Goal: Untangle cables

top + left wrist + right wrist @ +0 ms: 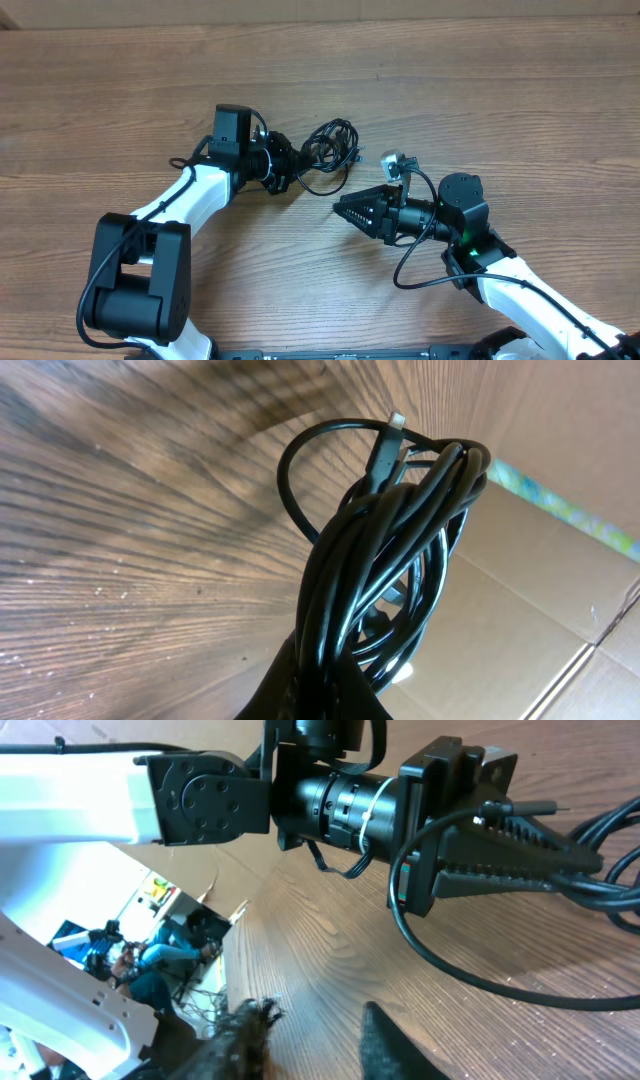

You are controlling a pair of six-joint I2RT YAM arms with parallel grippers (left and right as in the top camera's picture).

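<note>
The cables point(328, 150) are a bundle of thin black cords held up above the wooden table, just right of my left gripper point(291, 165). My left gripper is shut on the bundle; in the left wrist view the cords point(385, 570) rise out of the jaws and a small plug point(388, 445) sticks out at the top. One loose loop point(322, 187) trails toward my right gripper point(340, 208), which is open and empty, its fingertips point(315, 1030) apart over bare wood just short of that loop point(470, 975). The right wrist view shows my left gripper point(525, 845) clamped on the cords.
The wooden table point(480, 90) spreads around both arms. A thicker black robot wire point(415, 270) loops beside my right arm. Cardboard panels point(520, 620) show beyond the table edge in the left wrist view.
</note>
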